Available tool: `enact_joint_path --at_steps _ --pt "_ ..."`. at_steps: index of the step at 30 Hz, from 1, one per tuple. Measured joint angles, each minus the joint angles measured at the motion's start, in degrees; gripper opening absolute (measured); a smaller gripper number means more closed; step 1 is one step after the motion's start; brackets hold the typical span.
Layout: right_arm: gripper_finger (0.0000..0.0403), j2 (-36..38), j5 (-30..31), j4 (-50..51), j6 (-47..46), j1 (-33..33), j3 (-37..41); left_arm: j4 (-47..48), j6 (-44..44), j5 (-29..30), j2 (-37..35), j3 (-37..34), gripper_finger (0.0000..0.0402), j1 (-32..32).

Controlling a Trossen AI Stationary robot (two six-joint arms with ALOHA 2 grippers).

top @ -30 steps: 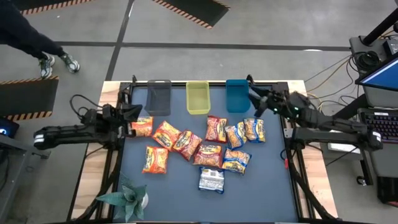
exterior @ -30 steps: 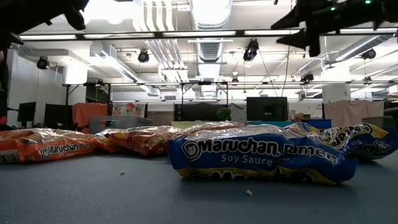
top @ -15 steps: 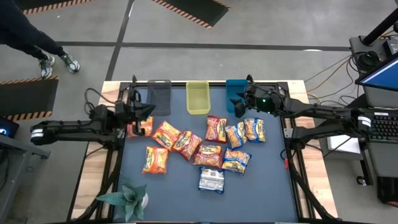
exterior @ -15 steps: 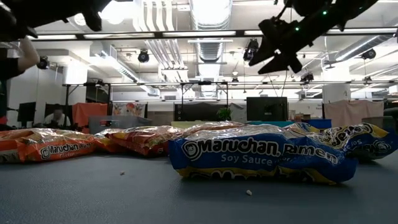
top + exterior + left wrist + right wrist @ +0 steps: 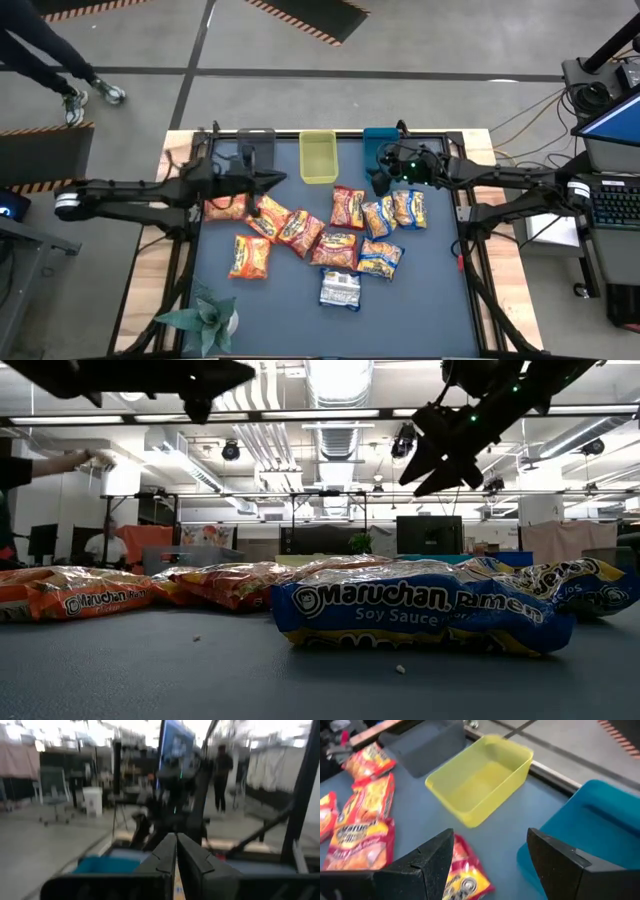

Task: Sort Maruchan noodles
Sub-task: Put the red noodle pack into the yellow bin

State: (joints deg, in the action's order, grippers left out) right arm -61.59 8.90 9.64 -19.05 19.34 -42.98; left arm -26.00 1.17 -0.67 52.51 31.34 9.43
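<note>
Eleven or so Maruchan noodle packets [image 5: 330,235] lie loose on the blue table [image 5: 420,310], none in a bin.
Nearest the low camera, a blue-and-yellow packet [image 5: 420,615] reads "Maruchan Ramen, Soy Sauce"; an orange packet [image 5: 75,598] beside it also shows "Maruchan". One silvery-white packet [image 5: 340,289] lies at the pile's near edge. Along the far edge stand the grey bin [image 5: 256,155], yellow bin [image 5: 318,156] and blue bin [image 5: 380,150]. Left gripper [image 5: 268,180], fingers pressed together and holding nothing, hangs above the orange packets by the grey bin. Right gripper [image 5: 378,182], jaws half open and empty, hovers just before the blue bin.
</note>
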Motion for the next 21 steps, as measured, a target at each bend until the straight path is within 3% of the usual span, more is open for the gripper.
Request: enact_joint_path --at_steps 21 --pt "0.0240 -9.46 0.09 0.80 -2.07 -5.58 0.42 10.91 1.05 -0.04 21.13 10.02 0.0000 -3.78"
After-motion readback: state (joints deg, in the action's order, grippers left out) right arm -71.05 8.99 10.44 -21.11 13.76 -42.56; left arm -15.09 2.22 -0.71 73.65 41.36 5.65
